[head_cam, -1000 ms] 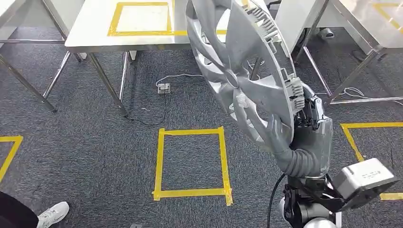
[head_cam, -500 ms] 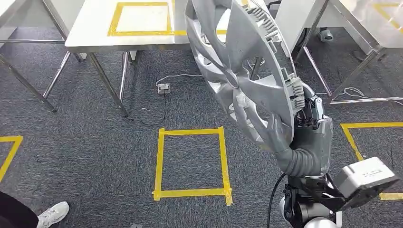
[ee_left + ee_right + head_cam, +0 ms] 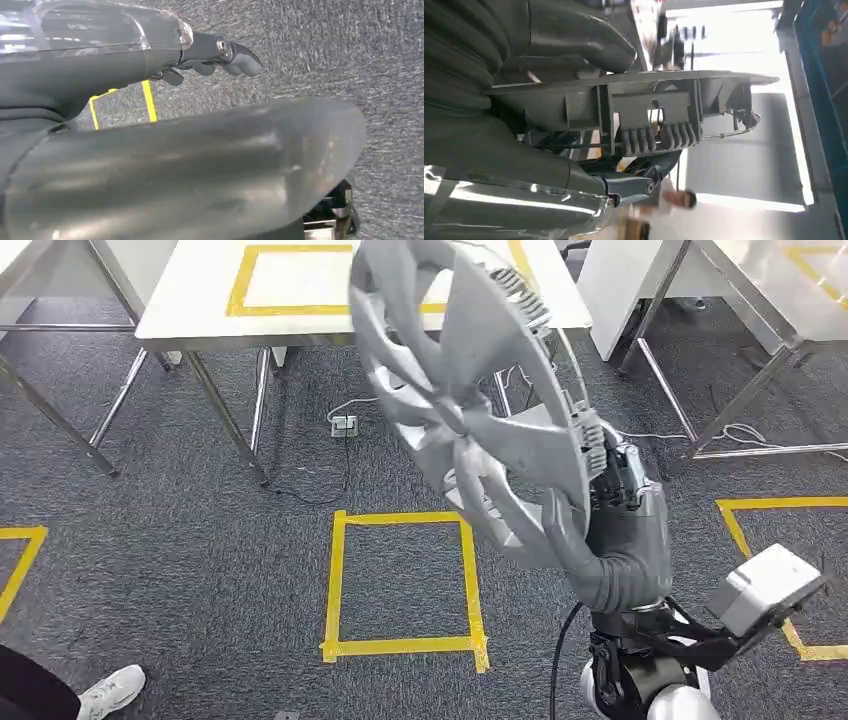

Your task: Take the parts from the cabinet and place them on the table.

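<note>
My right hand (image 3: pixel 622 525) grips a hubcap (image 3: pixel 470 405) by its rim, thumb on the spoked face and dark fingers (image 3: pixel 612 485) behind the edge. The hubcap is a big round disc of silver-grey plastic, matte with a soft sheen, cut into broad curved spokes with long openings between them. It stands tilted on edge above my wrist, high over the carpet (image 3: pixel 180 540), its upper part crossing in front of the near table (image 3: pixel 190 315). Along the back of the rim sit ribbed grey clips (image 3: pixel 590 440) and a thin wire ring. From my right wrist I see that rim (image 3: pixel 634 85) close up: a flat moulded lip with boxy pockets, a row of small teeth under it, and the wire (image 3: pixel 724 134) running beside them, my thick grey thumb (image 3: pixel 574 35) pressed on one side. The carpet is dark grey, short and speckled, marked with a yellow tape rectangle (image 3: pixel 405 580) directly before me. The table has a pale smooth top on slim shiny metal legs, with another yellow tape frame (image 3: pixel 300 280) on it. A white cable and a small socket block (image 3: pixel 344 425) lie on the carpet below it. A person's white shoe (image 3: pixel 110 690) shows at the lower left. My left hand (image 3: pixel 210 55) hangs over the carpet, its dark fingers (image 3: pixel 240 57) slightly curled and apart, holding nothing.
</note>
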Robot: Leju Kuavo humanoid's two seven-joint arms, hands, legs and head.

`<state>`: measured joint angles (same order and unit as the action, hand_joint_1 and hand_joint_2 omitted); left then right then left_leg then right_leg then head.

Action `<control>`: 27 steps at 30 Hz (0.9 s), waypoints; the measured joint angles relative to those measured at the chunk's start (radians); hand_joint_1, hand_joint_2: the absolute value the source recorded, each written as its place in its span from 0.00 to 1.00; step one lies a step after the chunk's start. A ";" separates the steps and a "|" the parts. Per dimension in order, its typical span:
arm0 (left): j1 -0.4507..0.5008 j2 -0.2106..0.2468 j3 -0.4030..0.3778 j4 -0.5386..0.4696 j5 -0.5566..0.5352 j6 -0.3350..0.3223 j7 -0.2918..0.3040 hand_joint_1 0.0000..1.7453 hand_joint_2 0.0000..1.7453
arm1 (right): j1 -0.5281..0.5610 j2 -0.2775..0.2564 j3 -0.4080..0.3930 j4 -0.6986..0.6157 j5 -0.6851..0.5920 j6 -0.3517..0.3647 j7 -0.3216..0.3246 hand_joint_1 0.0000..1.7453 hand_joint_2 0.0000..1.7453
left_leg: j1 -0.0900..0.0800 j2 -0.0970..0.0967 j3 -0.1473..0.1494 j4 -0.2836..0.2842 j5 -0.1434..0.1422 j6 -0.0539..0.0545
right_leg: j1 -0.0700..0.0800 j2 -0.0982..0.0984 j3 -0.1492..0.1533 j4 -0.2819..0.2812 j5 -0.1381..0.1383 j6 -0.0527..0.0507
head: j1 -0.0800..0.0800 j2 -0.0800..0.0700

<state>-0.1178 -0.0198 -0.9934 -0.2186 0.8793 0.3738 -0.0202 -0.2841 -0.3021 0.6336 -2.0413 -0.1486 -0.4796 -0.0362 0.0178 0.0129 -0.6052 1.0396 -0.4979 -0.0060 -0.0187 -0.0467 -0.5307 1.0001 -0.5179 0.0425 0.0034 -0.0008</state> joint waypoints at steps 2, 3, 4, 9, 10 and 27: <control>0.000 0.001 0.000 0.000 0.002 -0.002 -0.002 0.00 0.00 | -0.008 0.000 0.003 0.009 -0.082 0.058 -0.014 1.00 1.00 | 0.000 0.001 0.000 0.000 0.000 0.000 | 0.000 0.000 0.000 0.000 0.000 0.000 | 0.000 0.000; 0.000 0.001 0.000 0.000 0.003 -0.004 -0.004 0.00 0.00 | -0.014 0.000 0.006 0.013 -0.119 0.085 -0.020 1.00 1.00 | 0.000 0.001 0.000 0.000 0.000 0.000 | 0.000 0.000 0.000 0.000 0.000 0.000 | 0.000 0.000; 0.000 0.001 0.000 0.000 0.003 -0.006 -0.005 0.00 0.00 | -0.020 0.000 0.010 0.018 -0.156 0.111 -0.025 1.00 1.00 | 0.000 0.001 0.000 0.000 0.000 0.000 | 0.000 0.000 0.000 0.000 0.000 0.000 | 0.000 0.000; 0.000 0.004 0.000 0.000 0.006 -0.006 -0.010 0.00 0.00 | -0.039 0.000 0.027 0.041 -0.282 0.182 -0.044 1.00 1.00 | 0.000 0.002 0.000 0.000 0.000 0.000 | 0.000 0.000 0.000 0.000 0.000 0.000 | 0.000 0.000; 0.000 0.005 0.000 0.000 0.006 -0.006 -0.010 0.00 0.00 | -0.042 0.000 0.030 0.046 -0.291 0.187 -0.045 1.00 1.00 | 0.000 0.003 0.000 0.000 0.000 0.000 | 0.000 0.000 0.000 0.000 0.000 0.000 | 0.000 0.000; 0.000 0.014 0.000 0.000 0.015 -0.007 -0.018 0.00 0.00 | -0.069 0.000 0.050 0.111 -0.443 0.274 -0.084 1.00 1.00 | 0.000 0.004 0.000 0.000 0.000 0.000 | 0.000 0.000 0.000 0.000 0.000 0.000 | 0.000 0.000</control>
<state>-0.1179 -0.0057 -0.9934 -0.2186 0.8946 0.3666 -0.0381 -0.3533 -0.3021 0.6836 -1.9303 -0.5921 -0.2056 -0.1206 0.0178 0.0172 -0.6050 1.0396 -0.4980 -0.0060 -0.0187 -0.0463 -0.5308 1.0002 -0.5179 0.0425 0.0031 -0.0008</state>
